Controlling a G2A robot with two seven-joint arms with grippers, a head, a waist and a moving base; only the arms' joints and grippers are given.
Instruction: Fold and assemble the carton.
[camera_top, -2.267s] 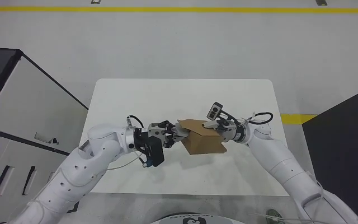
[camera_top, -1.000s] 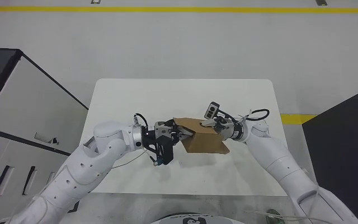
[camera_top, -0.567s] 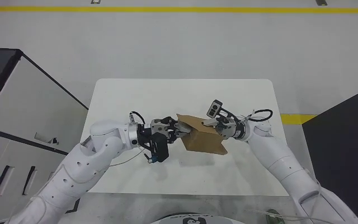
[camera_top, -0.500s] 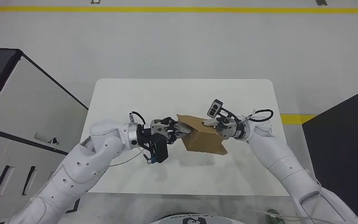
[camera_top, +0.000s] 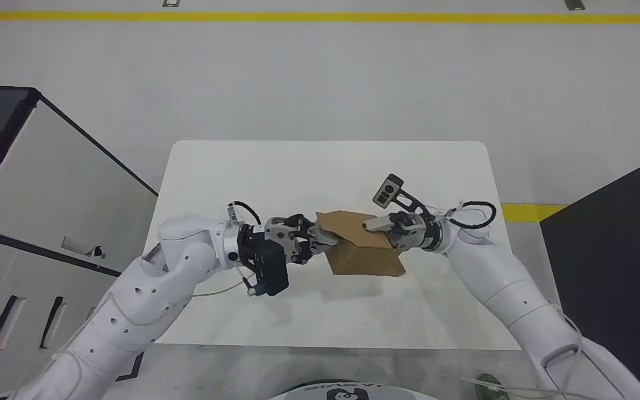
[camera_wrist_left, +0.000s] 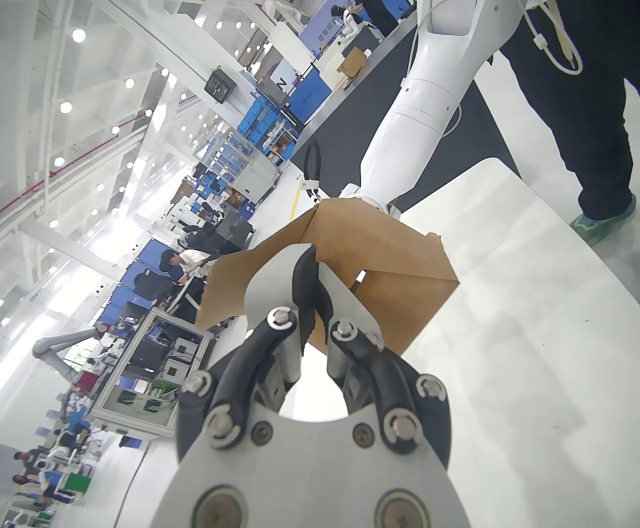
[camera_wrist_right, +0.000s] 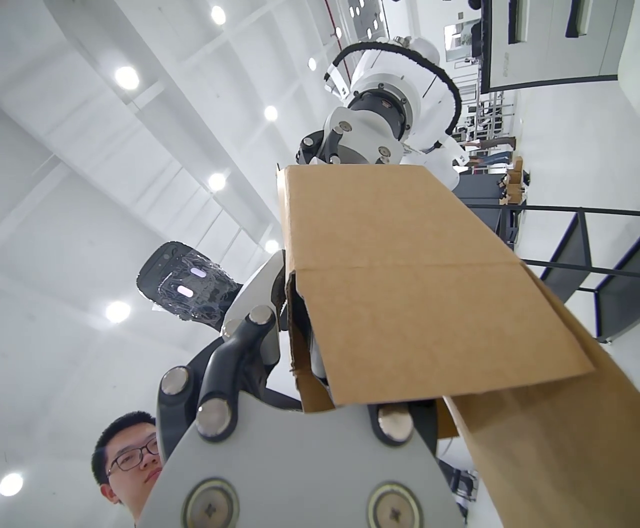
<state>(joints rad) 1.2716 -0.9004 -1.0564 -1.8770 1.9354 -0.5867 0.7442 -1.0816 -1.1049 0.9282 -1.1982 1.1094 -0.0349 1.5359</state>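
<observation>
Carton (camera_top: 365, 252), brown cardboard, partly folded, held between two grippers.
Left gripper (camera_wrist_left: 311, 285): fingers closed on a flap edge. Right gripper (camera_wrist_right: 292, 325): fingers clamped on the opposite wall (one finger inside, one outside). The carton spans the gap between both finger pairs, with the white table (camera_top: 300, 170) beneath.

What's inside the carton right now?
Through a gap in the carton, only bare cardboard shows. In the right wrist view, one finger of the right gripper appears tucked inside its wall. Flaps and panels cover the rest.
</observation>
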